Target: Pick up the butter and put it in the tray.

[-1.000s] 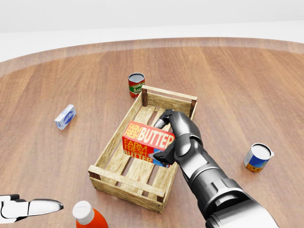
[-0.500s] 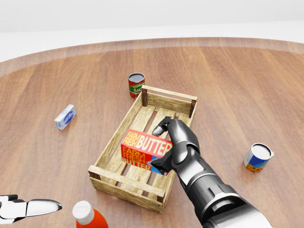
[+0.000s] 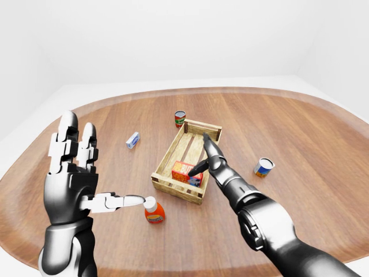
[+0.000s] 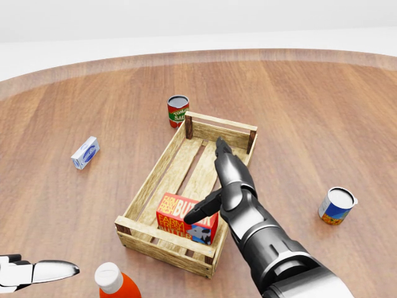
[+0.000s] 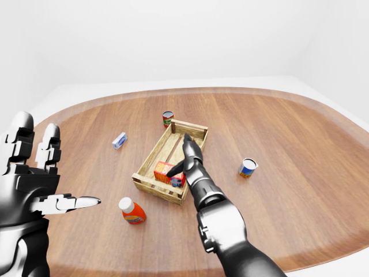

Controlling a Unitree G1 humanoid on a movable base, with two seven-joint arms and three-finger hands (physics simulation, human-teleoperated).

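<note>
The butter box sits inside the wooden tray, at its near end in the head view. The right hand hovers just above it, fingers spread, grasping nothing; the job looks done. The left hand is raised open, idle.

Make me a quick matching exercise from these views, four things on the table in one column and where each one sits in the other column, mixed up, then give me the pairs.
1. butter
2. red can
3. blue-and-white can
4. small blue-and-white box

A. far left of the head view
B. just above the tray's top end
C. inside the tray, bottom end
D. right of the tray

Pairs: 1-C, 2-B, 3-D, 4-A
</note>
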